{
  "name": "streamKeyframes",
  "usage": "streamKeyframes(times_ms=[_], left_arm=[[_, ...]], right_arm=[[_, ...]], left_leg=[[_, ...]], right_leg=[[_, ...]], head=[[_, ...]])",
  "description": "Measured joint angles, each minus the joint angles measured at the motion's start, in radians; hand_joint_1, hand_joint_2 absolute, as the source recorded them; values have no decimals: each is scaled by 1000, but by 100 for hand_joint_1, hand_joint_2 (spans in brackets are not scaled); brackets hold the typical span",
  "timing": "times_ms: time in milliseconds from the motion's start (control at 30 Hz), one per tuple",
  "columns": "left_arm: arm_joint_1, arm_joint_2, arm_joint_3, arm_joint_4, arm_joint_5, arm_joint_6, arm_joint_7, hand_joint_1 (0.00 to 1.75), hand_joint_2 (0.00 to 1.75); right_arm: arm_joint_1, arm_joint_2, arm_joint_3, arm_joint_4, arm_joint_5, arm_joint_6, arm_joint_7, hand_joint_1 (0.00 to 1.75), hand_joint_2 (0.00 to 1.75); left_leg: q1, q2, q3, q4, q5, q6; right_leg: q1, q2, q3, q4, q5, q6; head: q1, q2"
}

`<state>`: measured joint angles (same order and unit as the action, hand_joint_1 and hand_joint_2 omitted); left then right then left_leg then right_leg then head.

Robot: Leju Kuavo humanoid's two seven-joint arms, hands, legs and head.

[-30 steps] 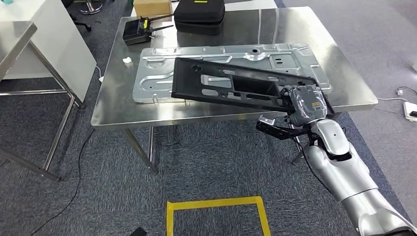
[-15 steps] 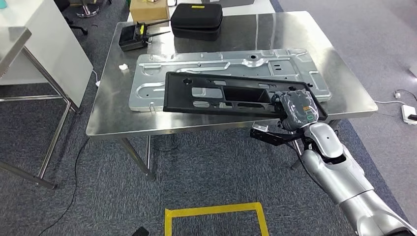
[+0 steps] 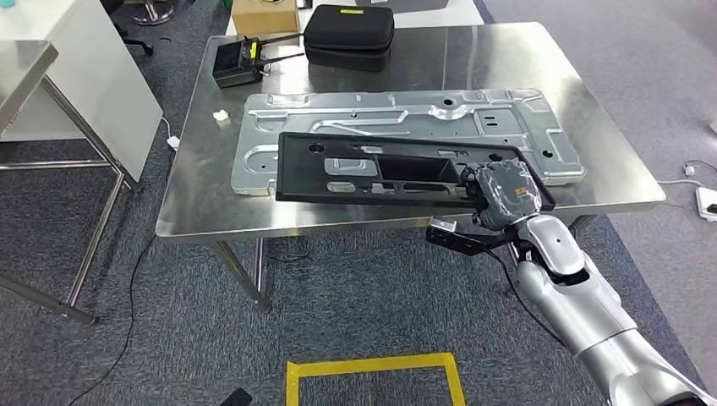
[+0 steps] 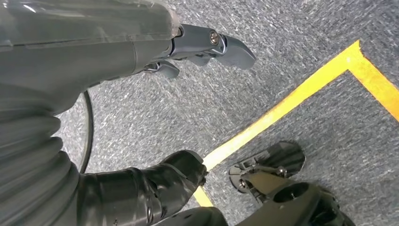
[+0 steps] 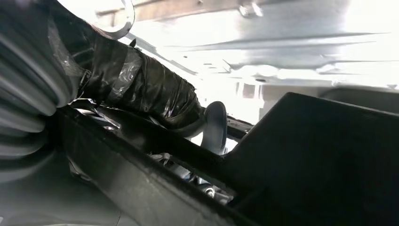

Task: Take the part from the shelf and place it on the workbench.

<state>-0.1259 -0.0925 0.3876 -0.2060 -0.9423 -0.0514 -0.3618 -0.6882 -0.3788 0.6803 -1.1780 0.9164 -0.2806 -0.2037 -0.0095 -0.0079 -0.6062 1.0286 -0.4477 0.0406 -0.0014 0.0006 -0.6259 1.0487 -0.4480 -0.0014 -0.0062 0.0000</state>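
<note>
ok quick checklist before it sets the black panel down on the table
1. Right hand grips the long black plastic panel at its end: ok.
2. Panel over the steel workbench: ok.
3. Landing spot free: not ok, the silver stamped metal plate lies beneath.
4. Panel resting on the plate or held above it: cannot tell.
5. Black zip case and black radio unit clear of the panel: ok.
6. Left hand holds nothing, over the carpet: ok.

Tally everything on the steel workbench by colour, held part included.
Black: 3 — held part, zip case, radio unit
Silver: 1 — stamped metal panel
White: 1 — small scrap
Total: 5
</note>
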Motion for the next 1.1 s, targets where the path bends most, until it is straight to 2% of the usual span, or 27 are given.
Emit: streamKeyframes(times_ms=[67, 133, 167, 233, 267, 300, 333, 400, 433, 467, 600, 633, 700, 767, 800, 933, 1000, 1033, 1067, 1100], left_arm=[[-1, 1, 0, 0, -1, -2, 0, 0, 175], [-1, 3, 0, 0, -1, -5, 0, 0, 175], [-2, 4, 0, 0, -2, -6, 0, 0, 175], [-1, 3, 0, 0, -3, -7, 0, 0, 175], [-1, 3, 0, 0, -4, -6, 0, 0, 175], [0, 3, 0, 0, -4, -3, 1, 0, 175], [1, 3, 0, 0, -4, 1, 2, 0, 175], [0, 3, 0, 0, -4, 7, 4, 0, 175], [0, 3, 0, 0, -4, 8, 4, 0, 175], [-1, 3, 0, 0, -4, 8, 4, 0, 175], [-1, 2, -1, 0, -4, 1, 2, 0, 175], [-1, 2, -1, 0, -5, -1, 1, 0, 175], [-3, 1, -1, 0, -7, -5, -1, 0, 175], [-3, 1, -1, 0, -10, -8, -3, 0, 175], [-3, 1, -1, 0, -10, -8, -3, 0, 175], [-3, 1, -1, 0, -10, -8, -3, 0, 175], [-2, 1, -1, 0, -10, -8, -4, 0, 175], [-1, 1, -1, 0, -10, -8, -4, 0, 175], [-1, 1, -1, 0, -11, -7, -4, 0, 175], [-2, -1, -1, 0, -11, -4, -3, 0, 175]], right_arm=[[1, 0, 1, 1, 0, 0, 0, 175, 175], [1, 1, 1, 2, 0, 1, 1, 175, 175], [0, 1, 1, 2, 1, 1, 0, 175, 175], [0, 2, 1, 4, 4, 1, 0, 175, 175], [0, 3, 2, 7, 5, 1, 0, 175, 175], [2, 4, 2, 9, 6, 1, 0, 175, 175], [2, 4, 3, 11, 7, 1, 0, 175, 175], [3, 5, 4, 13, 7, 0, 1, 175, 175], [3, 5, 4, 14, 7, 0, 1, 175, 175], [2, 5, 4, 15, 7, 0, 1, 175, 175], [2, 8, 7, 18, 7, 0, 2, 175, 175], [1, 8, 8, 19, 7, 0, 1, 175, 175], [0, 8, 10, 21, 9, 0, 0, 175, 175], [1, 9, 11, 24, 10, 0, 1, 175, 175], [1, 9, 12, 25, 11, 1, 1, 175, 175], [1, 9, 12, 25, 11, 1, 1, 175, 175], [2, 9, 16, 28, 11, 1, 1, 175, 175], [2, 9, 17, 30, 12, 1, 1, 175, 175], [2, 10, 19, 33, 13, 1, 1, 175, 175], [1, 12, 20, 37, 14, 0, 1, 175, 175]], left_leg=[[-1, 0, 1, -1, -3, -8], [-2, 1, -12, 34, -29, -20], [1, 1, -35, 82, -54, -27], [11, 2, -103, 213, -106, -40], [17, 2, -131, 261, -116, -45], [22, 2, -143, 273, -107, -50], [26, 2, -134, 246, -79, -53], [32, 3, -76, 114, -6, -59], [31, 2, -48, 55, 16, -58], [30, 1, -31, 18, 25, -55], [27, 1, -23, -3, 23, -28], [28, 1, -20, -6, 24, -19], [27, 0, -15, -10, 22, -6], [23, 0, -15, -10, 19, -1], [22, 0, -14, -10, 19, 0], [22, 0, -14, -10, 18, 1], [19, 0, -12, -10, 18, 2], [17, 0, -10, -9, 17, 3], [13, -1, -6, -9, 15, 4], [10, -1, -4, -8, 12, 1]], right_leg=[[-5, 0, 6, -12, 1, -6], [-16, -2, 18, -25, 4, -14], [-19, -3, 23, -29, 5, -18], [-20, -5, 27, -30, 3, -21], [-21, -5, 27, -29, 1, -21], [-23, -4, 28, -28, -1, -19], [-26, -3, 30, -26, -4, -16], [-30, -1, 35, -21, -13, -5], [-30, -1, 36, -17, -17, 2], [-28, 0, 36, -15, -19, 9], [-27, -1, 33, -15, -25, 30], [-28, -1, 23, 8, -41, 33], [-27, -1, -29, 118, -95, 35], [-25, -1, -84, 224, -140, 35], [-25, -1, -98, 249, -149, 35], [-24, -1, -104, 258, -151, 35], [-23, -1, -120, 281, -146, 32], [-22, -1, -125, 284, -137, 30], [-19, -1, -114, 251, -106, 24], [-12, -1, -80, 173, -68, 13]], head=[[0, 0], [-2, 0], [-3, 0], [-5, 0], [-5, 0], [-5, 0], [-5, 0], [-5, 0], [-4, 0], [-4, 0], [-3, 0], [-3, 0], [-3, 0], [-3, 0], [-3, 0], [-3, 0], [-3, 0], [-3, 0], [-3, 0], [-3, 0]])
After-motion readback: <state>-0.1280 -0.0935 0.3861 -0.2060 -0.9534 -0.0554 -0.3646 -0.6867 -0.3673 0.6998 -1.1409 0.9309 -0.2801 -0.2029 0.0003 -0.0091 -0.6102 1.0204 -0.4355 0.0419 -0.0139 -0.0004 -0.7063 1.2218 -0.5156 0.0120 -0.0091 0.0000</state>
